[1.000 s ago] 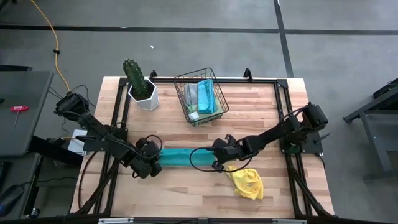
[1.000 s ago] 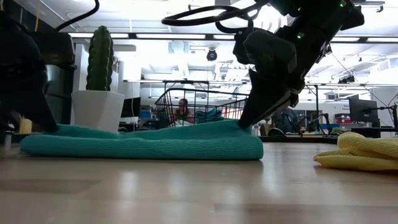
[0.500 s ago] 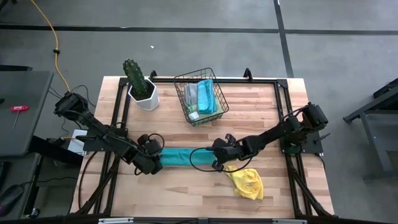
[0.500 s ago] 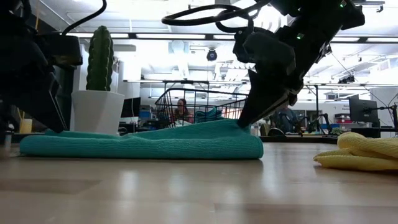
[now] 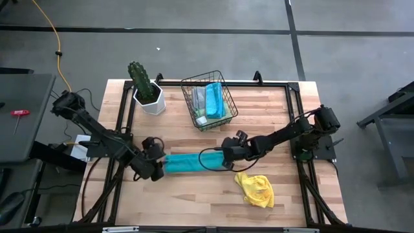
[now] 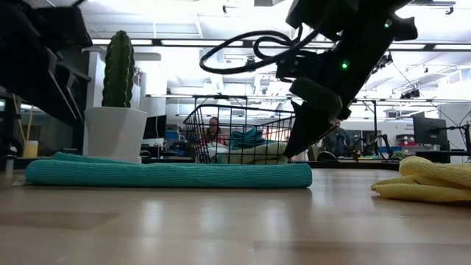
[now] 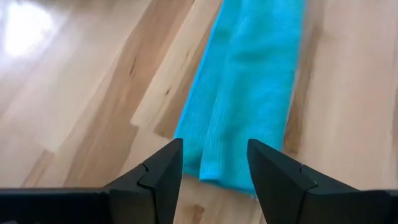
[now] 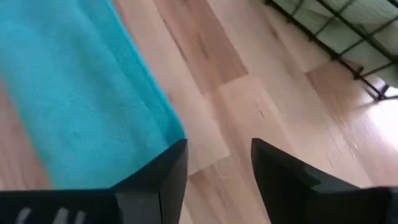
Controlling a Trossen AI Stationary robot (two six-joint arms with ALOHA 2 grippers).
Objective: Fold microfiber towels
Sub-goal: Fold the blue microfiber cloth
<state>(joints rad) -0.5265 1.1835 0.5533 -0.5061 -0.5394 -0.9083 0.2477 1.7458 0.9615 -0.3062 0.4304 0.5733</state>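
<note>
Both claws released teal towel since earlier frame: left claw lifted off, right claw still low. Short ends best regripped squarely.

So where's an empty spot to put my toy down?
Bare wood lies along the table's near edge, left of the crumpled yellow towel. The middle is crowded: long teal towel between both hands.

The table was pale wood planks with a smooth, slightly glossy finish. The teal towel was soft, ribbed matt cloth, the yellow towel crumpled matt cloth. The basket was thin black wire.
</note>
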